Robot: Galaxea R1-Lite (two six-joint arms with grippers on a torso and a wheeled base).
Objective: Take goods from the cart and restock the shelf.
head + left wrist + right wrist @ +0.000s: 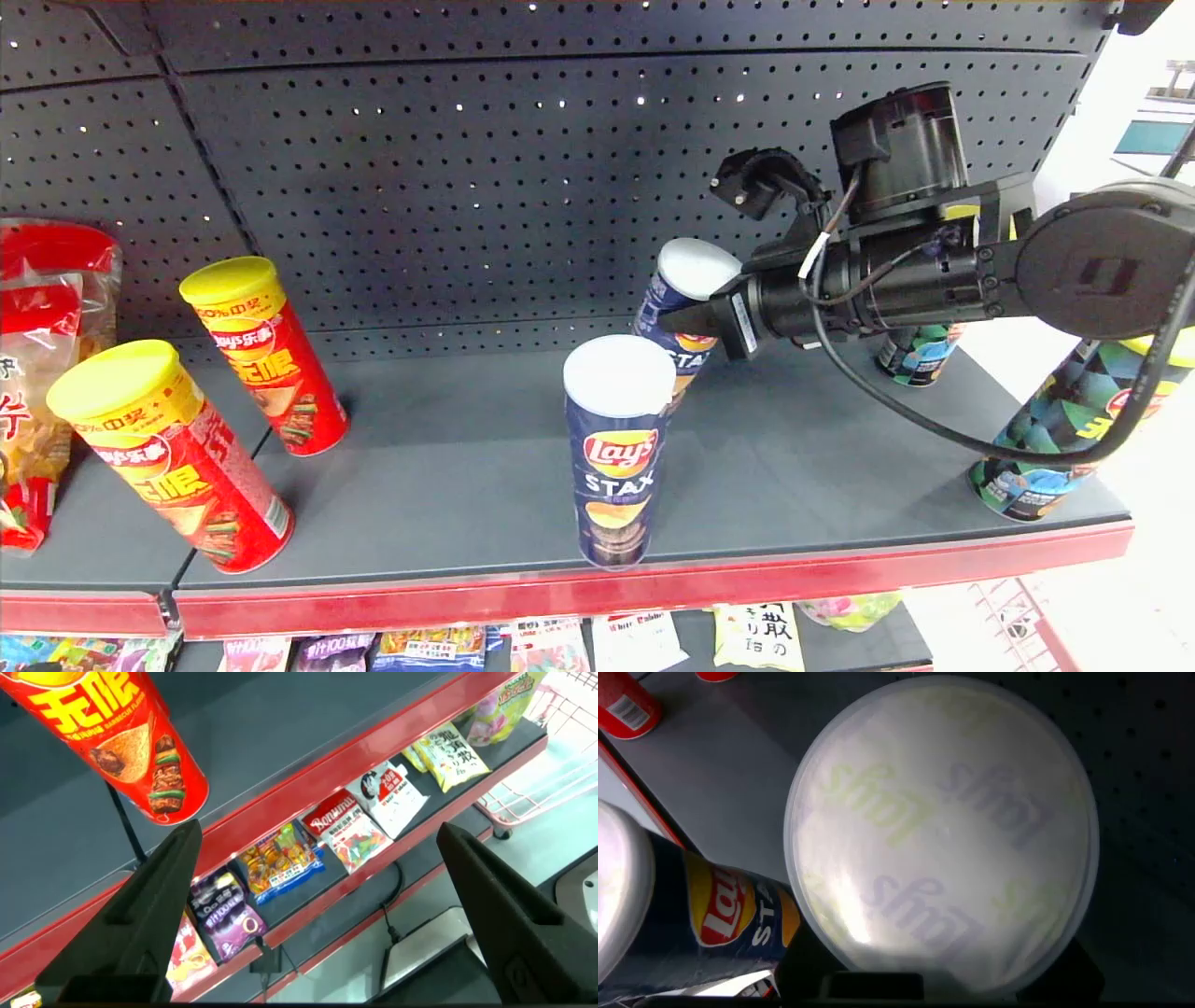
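Right of centre in the head view, your right claw (pixel 698 322) is clamped on a tilted blue can (pixel 684 275), just behind the standing blue can (pixel 616 448) on the shelf (pixel 420 467). Bring it upright and seat its base flat before releasing, clear of the front can. Your left claw (pixel 320 831) hangs apart. The held can's base is hidden, and the cart (pixel 1013 611) is cut off at lower right.

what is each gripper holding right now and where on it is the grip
The right gripper holds the tilted blue chip can by its side, just below the white lid. The left gripper is open and empty.
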